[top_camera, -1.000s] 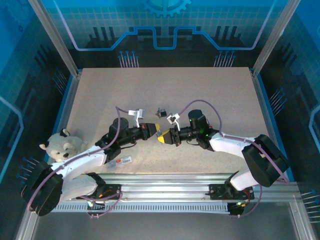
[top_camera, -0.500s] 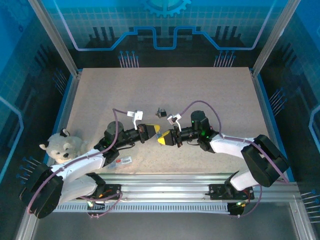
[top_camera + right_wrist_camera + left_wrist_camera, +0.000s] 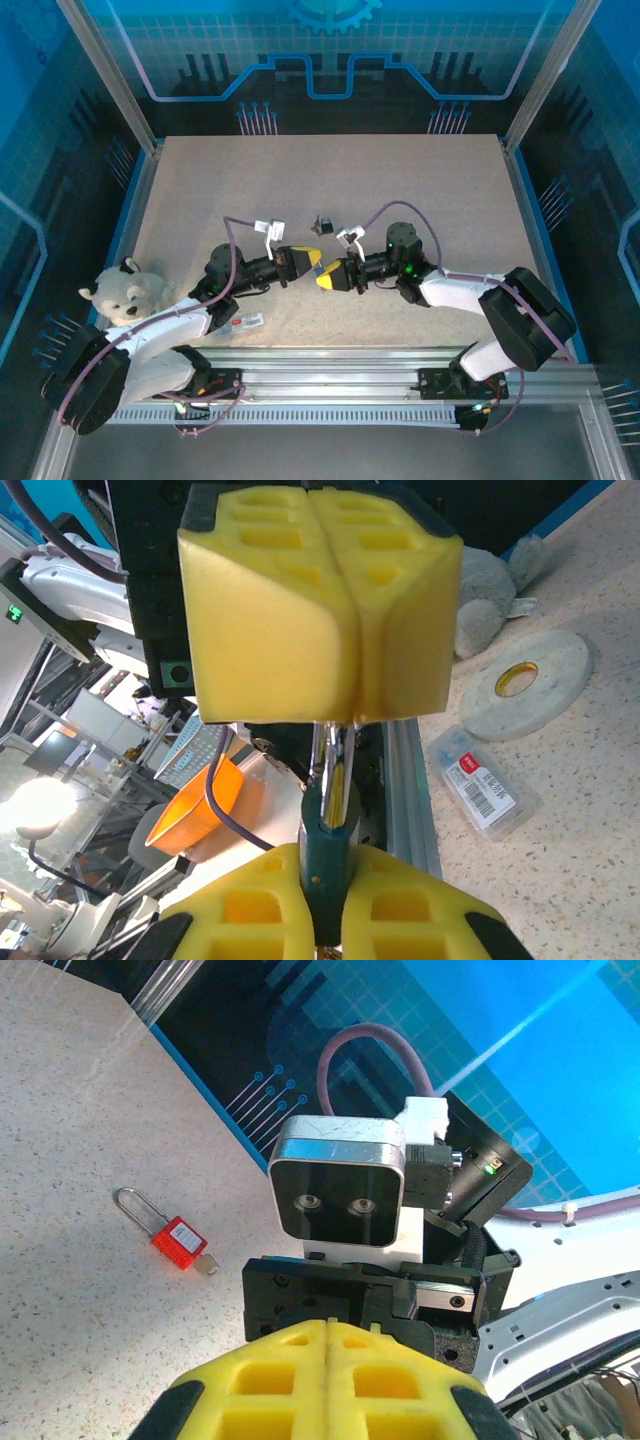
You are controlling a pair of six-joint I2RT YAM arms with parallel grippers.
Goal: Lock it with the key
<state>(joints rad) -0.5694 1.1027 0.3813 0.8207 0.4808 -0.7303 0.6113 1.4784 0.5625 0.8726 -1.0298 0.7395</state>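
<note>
My right gripper [image 3: 330,875] [image 3: 327,276] is shut on a dark green padlock [image 3: 328,840], gripping its body between the yellow pads. A shiny metal piece [image 3: 333,755] sticks out of the lock's end; it looks like the shackle. It runs straight in between the pads of my left gripper [image 3: 311,262] [image 3: 328,1335], which is shut on it. The two grippers meet nose to nose above the table's near middle. From the left wrist, the shut pads hide the lock.
A red padlock [image 3: 178,1239] [image 3: 322,225] lies on the table beyond the grippers. A white plush bear [image 3: 126,293] sits at the near left. A small clear labelled box [image 3: 244,322] [image 3: 484,780] and a tape roll [image 3: 524,684] lie by the left arm.
Both grippers, still joined, have risen a little. Neither grip has changed.
</note>
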